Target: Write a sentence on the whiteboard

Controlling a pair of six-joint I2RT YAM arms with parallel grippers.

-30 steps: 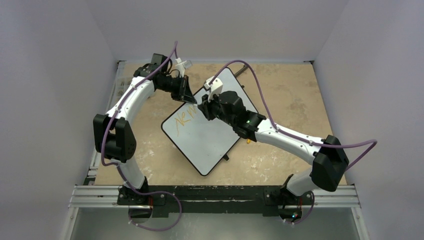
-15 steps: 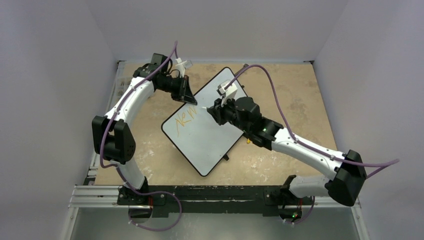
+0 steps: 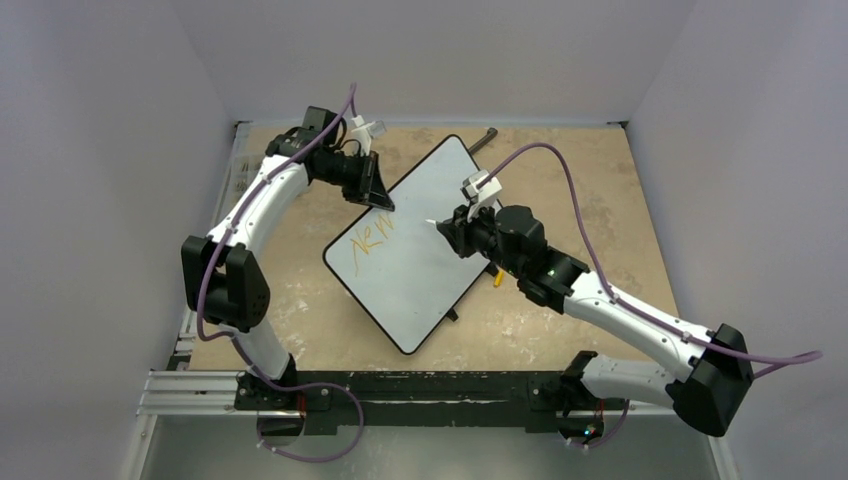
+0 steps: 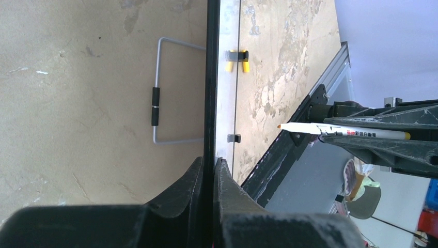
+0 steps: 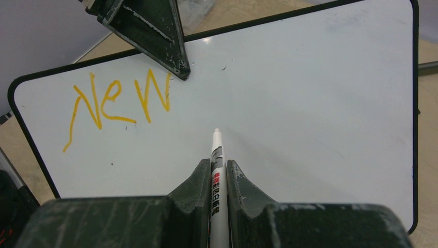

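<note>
Near the left corner of the whiteboard (image 3: 425, 275), just the opening of the sentence (image 5: 118, 119): "New" in slanted orange marker, with bare white across the remaining surface. Set cornerwise like a diamond on the tan table (image 3: 600, 190), black rim all round. Clamped at its upper-left edge by the left gripper (image 4: 209, 164), fingers pressed shut on the rim close to the "W". Over the middle of the board, a white pen (image 5: 217, 150), pinched tight in the right gripper (image 5: 218, 165), tip pointing toward the lettering and clear of the surface as seen from the left wrist. Beside the board's edge in that same view, a grey wire loop (image 4: 155, 106) with a black sleeve, against the table. At the board's right-hand edge, a small yellow-and-black clip (image 3: 497, 279).
</note>
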